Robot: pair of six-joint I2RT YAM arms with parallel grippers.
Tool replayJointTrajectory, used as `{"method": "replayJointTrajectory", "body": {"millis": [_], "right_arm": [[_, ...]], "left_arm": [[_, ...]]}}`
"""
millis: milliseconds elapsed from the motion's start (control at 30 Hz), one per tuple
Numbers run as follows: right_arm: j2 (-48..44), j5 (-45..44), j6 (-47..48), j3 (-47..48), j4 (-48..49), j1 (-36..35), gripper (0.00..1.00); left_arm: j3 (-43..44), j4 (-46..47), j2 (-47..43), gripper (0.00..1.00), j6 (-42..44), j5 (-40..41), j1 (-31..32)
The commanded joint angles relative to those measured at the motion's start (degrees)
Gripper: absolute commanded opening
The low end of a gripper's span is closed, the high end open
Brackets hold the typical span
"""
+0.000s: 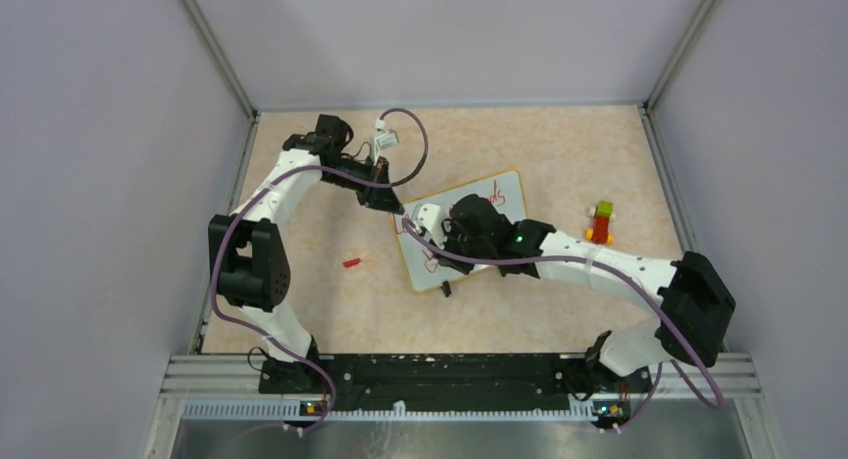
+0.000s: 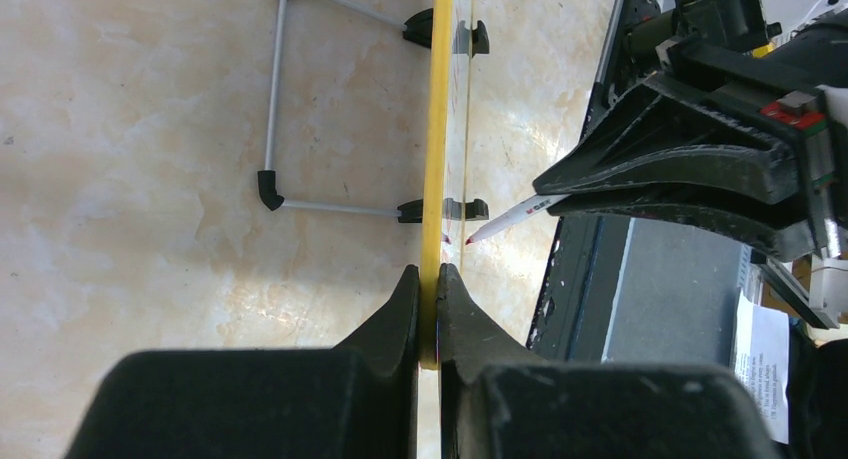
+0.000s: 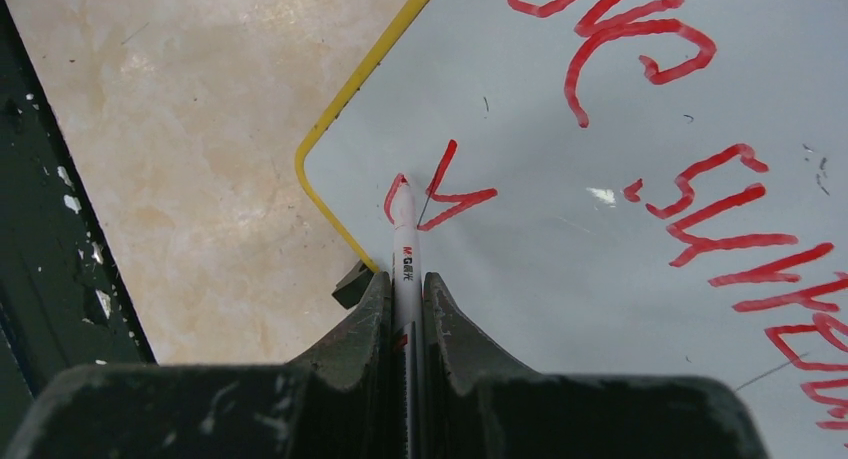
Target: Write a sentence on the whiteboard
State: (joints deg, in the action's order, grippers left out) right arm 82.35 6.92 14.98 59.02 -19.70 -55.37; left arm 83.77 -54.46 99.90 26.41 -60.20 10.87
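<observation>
The whiteboard (image 1: 500, 201) lies tilted at mid-table, its yellow rim edge-on in the left wrist view (image 2: 437, 129). My left gripper (image 1: 393, 205) is shut on that rim (image 2: 438, 279) at the board's left corner. My right gripper (image 1: 432, 231) is shut on a white marker (image 3: 405, 254) with its red tip just off the board (image 3: 560, 269) near the corner. The sentence (image 3: 740, 243) shows in red: "Love" and "surrounds" on one line, and a few fresh strokes by the marker tip start a second line. The marker also shows in the left wrist view (image 2: 510, 216).
A red marker cap (image 1: 351, 262) lies on the table left of the board. A small stack of coloured blocks (image 1: 602, 222) stands to the right. The board's wire stand (image 2: 275, 99) and black clip feet (image 1: 446, 289) rest on the table. Grey walls enclose three sides.
</observation>
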Motion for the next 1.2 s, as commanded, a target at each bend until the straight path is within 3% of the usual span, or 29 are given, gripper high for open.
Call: {"method": "replayJointTrajectory", "body": {"millis": [0, 400, 1167], "right_arm": [[-5.69, -0.04, 1.08, 1.19, -1.23, 0.63, 0.0], [-8.59, -2.19, 1.46, -3.5, -3.31, 4.02, 0.0], [-4.12, -5.84, 0.05, -0.76, 0.32, 4.61, 0.0]], "left_arm": [[0.66, -0.36, 0.3, 0.0, -0.75, 0.98, 0.2], [0.97, -0.52, -0.05, 0.0, -0.66, 0.66, 0.2], [0.18, -0.17, -0.8, 0.0, -0.4, 0.37, 0.2]]}}
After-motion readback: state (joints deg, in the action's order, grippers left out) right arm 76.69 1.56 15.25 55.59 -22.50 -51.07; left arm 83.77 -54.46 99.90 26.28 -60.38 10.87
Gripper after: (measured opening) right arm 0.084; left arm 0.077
